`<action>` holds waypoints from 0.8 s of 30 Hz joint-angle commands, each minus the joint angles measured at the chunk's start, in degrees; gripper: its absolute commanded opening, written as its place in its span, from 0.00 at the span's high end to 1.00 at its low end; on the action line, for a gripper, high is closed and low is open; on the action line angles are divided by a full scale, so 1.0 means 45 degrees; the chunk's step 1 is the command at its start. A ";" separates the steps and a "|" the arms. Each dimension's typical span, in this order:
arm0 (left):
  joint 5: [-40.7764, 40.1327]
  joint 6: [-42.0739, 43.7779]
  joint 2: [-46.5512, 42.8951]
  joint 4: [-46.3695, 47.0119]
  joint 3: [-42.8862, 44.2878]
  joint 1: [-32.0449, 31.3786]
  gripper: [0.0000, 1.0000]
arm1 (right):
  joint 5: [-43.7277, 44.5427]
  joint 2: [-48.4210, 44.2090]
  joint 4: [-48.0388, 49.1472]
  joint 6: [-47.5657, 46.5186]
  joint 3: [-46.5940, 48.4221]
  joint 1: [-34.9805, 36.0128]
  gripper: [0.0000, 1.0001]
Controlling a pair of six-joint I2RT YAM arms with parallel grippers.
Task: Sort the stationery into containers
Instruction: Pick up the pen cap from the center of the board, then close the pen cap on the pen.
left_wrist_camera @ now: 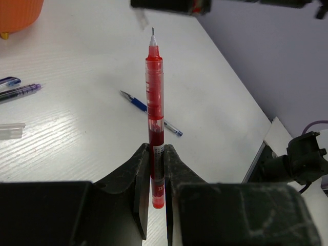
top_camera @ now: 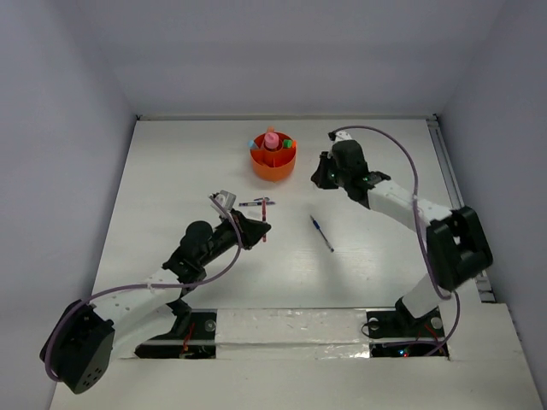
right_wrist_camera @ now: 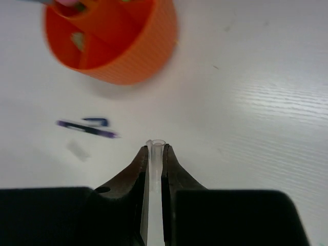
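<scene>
My left gripper (left_wrist_camera: 156, 149) is shut on a red pen (left_wrist_camera: 154, 92), which sticks out past the fingertips with its uncapped tip forward. In the top view this gripper (top_camera: 256, 228) is at mid-table, south of the orange divided cup (top_camera: 273, 166). My right gripper (right_wrist_camera: 155, 149) is shut on a clear pen cap (right_wrist_camera: 158, 145) and hangs just right of the cup (right_wrist_camera: 128, 56). In the top view it (top_camera: 321, 175) is beside the cup's right rim. A pink bottle-like piece (top_camera: 271, 139) and small coloured items stand inside the cup.
A blue pen (top_camera: 322, 233) lies loose right of centre. A purple pen (top_camera: 255, 203) lies beside the red pen's tip, with a blue cap (right_wrist_camera: 95, 121) next to it. Another clear cap (left_wrist_camera: 10, 131) lies nearby. Walls close in the table on three sides.
</scene>
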 commanded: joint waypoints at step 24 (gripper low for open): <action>0.0821 0.0460 0.1376 0.1671 0.0258 -0.0383 1.00 | -0.2354 -0.3416 0.9315 0.4578 -0.3798 0.3208 1.00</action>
